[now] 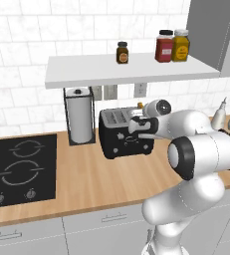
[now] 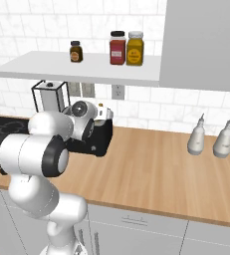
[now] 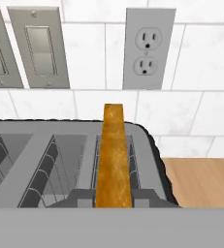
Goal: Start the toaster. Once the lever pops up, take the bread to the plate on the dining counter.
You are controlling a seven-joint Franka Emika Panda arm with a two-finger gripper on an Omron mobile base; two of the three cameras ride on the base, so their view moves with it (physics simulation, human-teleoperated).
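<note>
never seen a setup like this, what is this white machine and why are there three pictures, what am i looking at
It is a white robot arm in a rendered kitchen. Two pictures come from cameras riding on its base, behind the arm to its left and right, so they show the same wooden counter from two sides. The third comes from a camera on the hand, looking along the gripper.

On the counter stand a black toaster, a paper towel holder, a black cooktop and two white bottles. Three jars sit on a shelf above.

In the hand picture a golden-brown bread slice stands upright in the toaster's right-hand slot. The gripper is shut on its near edge, with the dark fingertips either side.
</note>
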